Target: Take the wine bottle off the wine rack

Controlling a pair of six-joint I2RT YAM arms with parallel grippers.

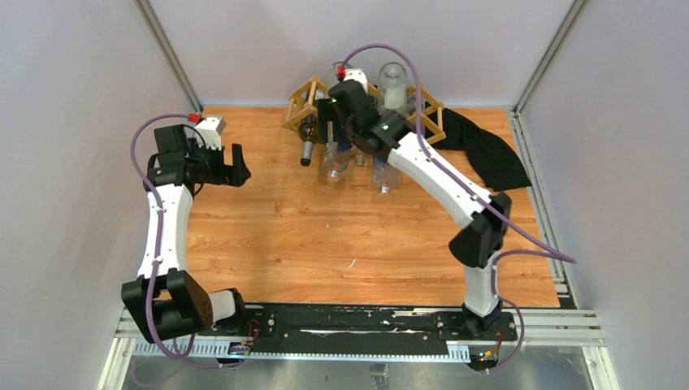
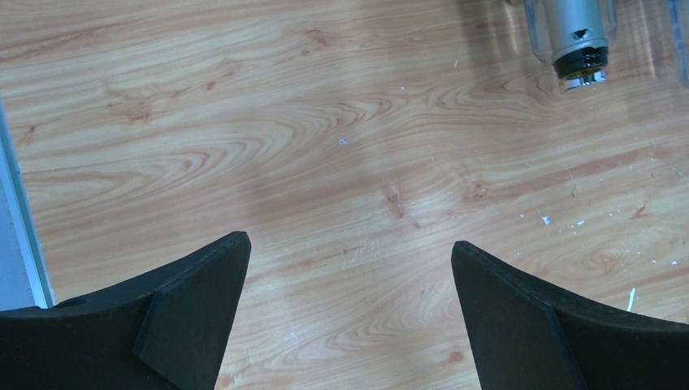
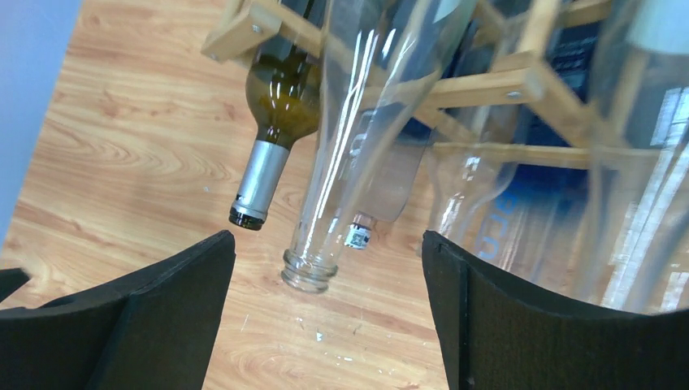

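Observation:
The light wood lattice wine rack [image 1: 431, 110] stands at the back of the table and shows in the right wrist view [image 3: 487, 85]. A dark green wine bottle [image 3: 280, 97] with a silver capsule lies in it, neck sloping down to the table [image 1: 307, 150]. Clear glass bottles [image 3: 357, 146] lie beside it, necks down [image 1: 335, 162]. My right gripper [image 3: 327, 252] is open over the rack's front [image 1: 335, 122]; a clear bottle's mouth lies just beyond its fingers, untouched. My left gripper [image 1: 236, 166] is open and empty over bare wood [image 2: 349, 252], left of the rack. The silver neck shows in the left wrist view [image 2: 577, 45].
A black cloth [image 1: 487, 150] lies to the right of the rack. Another clear bottle [image 1: 393, 85] sits on top of the rack. Grey walls close the cell at the back and both sides.

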